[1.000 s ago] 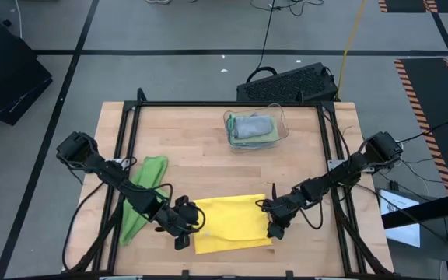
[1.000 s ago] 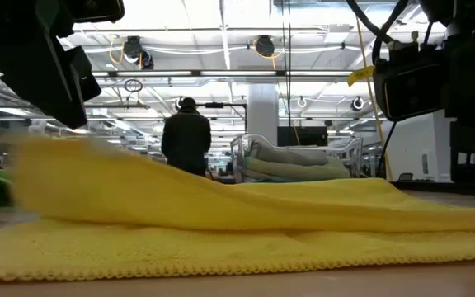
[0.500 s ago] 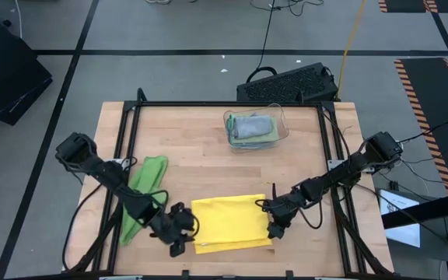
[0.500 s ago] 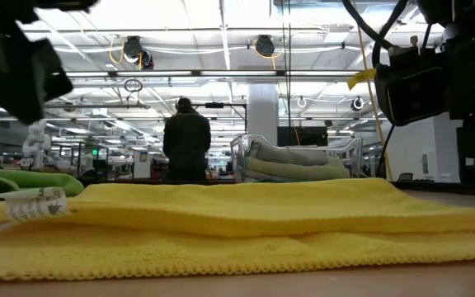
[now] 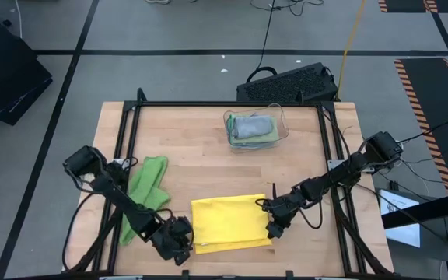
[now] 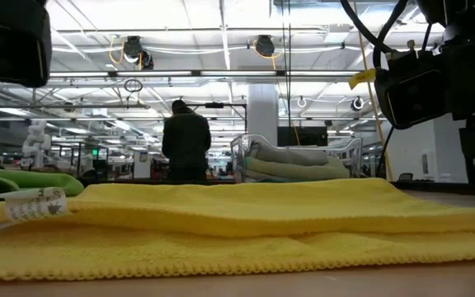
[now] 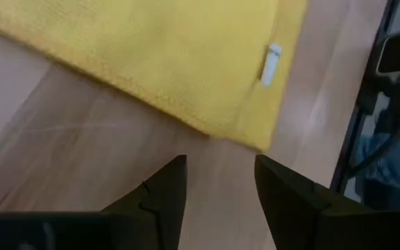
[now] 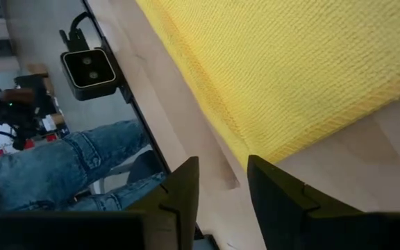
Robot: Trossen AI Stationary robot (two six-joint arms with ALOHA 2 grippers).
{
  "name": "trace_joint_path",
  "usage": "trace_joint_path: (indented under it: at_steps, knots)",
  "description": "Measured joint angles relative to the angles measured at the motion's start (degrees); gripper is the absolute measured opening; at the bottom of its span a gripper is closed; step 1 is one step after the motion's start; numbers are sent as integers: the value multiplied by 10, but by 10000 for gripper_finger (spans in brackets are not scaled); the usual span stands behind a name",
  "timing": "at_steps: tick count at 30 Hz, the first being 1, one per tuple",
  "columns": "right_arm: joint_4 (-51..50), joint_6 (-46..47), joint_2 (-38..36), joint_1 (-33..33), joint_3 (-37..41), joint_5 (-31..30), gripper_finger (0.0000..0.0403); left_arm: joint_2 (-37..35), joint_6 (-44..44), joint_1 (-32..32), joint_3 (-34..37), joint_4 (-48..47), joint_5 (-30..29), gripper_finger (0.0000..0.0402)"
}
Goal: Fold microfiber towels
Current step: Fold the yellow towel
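Two towels lie on my tabletop [image 5: 208, 152], and more sit in the bin [image 5: 256, 128] at the far edge.

1. Left side. The green towel [image 5: 145, 194] lies bunched in a long strip beside the left frame rail, well apart from the bin. In the low view only its top edge shows at the far left.

2. Left tool [image 5: 179, 247]. It sits low over the tabletop at the near left corner of the yellow towel [image 5: 230, 222]. In the left wrist view my fingers [image 7: 160, 198] are spread, with bare wood between them; they grasp nothing. The towel's corner lies just beyond the fingertips, not touching them.

3. Yellow towel. It lies folded over itself near the front edge, between my two tools. A white tag [image 7: 272, 64] sticks out at its left edge; the low view shows it too.

4. Right tool [image 5: 273, 228]. It sits at the right edge of the yellow towel. In the right wrist view my fingers [image 8: 179, 198] are parted and empty, and the towel's hem lies just past them on the wood.

5. Bin. It is clear plastic and holds a grey towel [image 5: 251, 125] on top of a stack; a green edge shows beneath it.

6. Background. In the low view a person [image 6: 186, 144] stands beyond the tabletop. In the right wrist view legs in jeans [image 8: 61, 173] show beside the tabletop.
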State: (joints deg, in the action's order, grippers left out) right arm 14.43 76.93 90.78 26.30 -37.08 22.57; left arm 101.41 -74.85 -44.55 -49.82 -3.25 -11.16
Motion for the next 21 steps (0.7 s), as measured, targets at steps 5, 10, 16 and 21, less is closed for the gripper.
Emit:
trace_joint_path:
  at_steps: [5, 10, 16, 21]
  knots:
    - [-2, -6, 0, 1, 0, -1, 114, 2, 18, -17, 0, 4, -66, 170]
    - [-6, -11, 0, 3, 0, -3, 114, 18, 53, -16, 0, 30, -66, 170]
    - [-6, -12, 0, 13, 0, -25, 114, 42, 66, -11, -1, 93, -43, 169]
    - [-5, -12, 0, 24, 0, -32, 114, 40, 70, -9, -1, 92, -52, 143]
